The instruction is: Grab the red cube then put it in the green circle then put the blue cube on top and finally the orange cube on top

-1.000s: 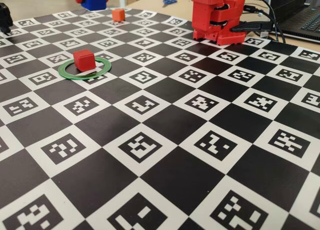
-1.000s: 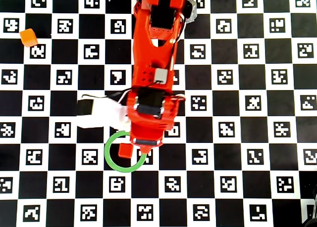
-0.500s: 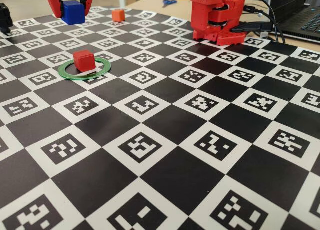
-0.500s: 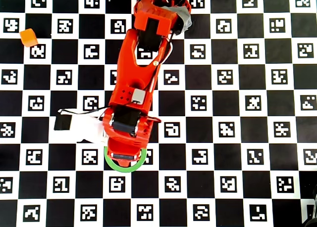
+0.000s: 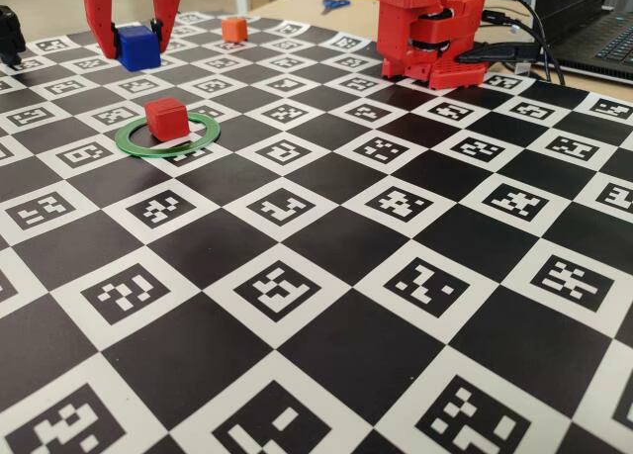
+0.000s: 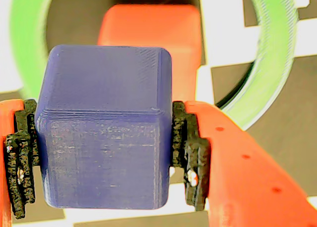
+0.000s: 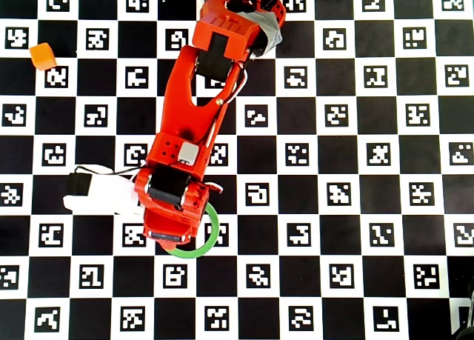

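The red cube (image 5: 166,118) sits inside the green circle (image 5: 205,135) on the checkered board. My gripper (image 5: 136,41) hangs in the air up and left of it in the fixed view, shut on the blue cube (image 5: 137,46). In the wrist view the blue cube (image 6: 106,128) is clamped between the black pads (image 6: 190,153), with the red cube (image 6: 151,29) and the green circle (image 6: 277,64) beyond it. The orange cube (image 5: 233,29) rests far back on the board, near the top left corner (image 7: 42,55) in the overhead view. There my arm (image 7: 189,125) hides both other cubes and part of the green circle (image 7: 211,236).
The arm's red base (image 5: 430,34) stands at the board's far edge with cables (image 5: 514,48) and a laptop (image 5: 603,39) beside it. Scissors (image 5: 334,4) lie behind it. A black object (image 5: 10,34) sits at the left edge.
My gripper has come down with the blue cube in the fixed view. In the overhead view it has shifted left over the green circle. The red and orange cubes have not moved.
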You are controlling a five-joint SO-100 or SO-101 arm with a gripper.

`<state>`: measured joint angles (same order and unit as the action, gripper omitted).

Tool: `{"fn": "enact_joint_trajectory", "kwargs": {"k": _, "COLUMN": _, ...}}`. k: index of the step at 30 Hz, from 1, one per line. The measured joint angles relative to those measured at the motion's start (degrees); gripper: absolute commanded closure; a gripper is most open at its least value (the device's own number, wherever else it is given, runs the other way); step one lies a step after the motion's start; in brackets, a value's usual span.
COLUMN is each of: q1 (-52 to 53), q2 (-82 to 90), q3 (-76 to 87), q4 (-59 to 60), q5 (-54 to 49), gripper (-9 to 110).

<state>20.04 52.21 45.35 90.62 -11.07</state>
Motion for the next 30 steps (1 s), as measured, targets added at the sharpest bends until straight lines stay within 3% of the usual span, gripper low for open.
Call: {"fn": "enact_joint_trajectory", "kwargs": {"k": 30, "q1": -2.11, "q2": 0.0, "q3": 5.98, "q4": -3.25, "q5": 2.29, "gripper": 98}}
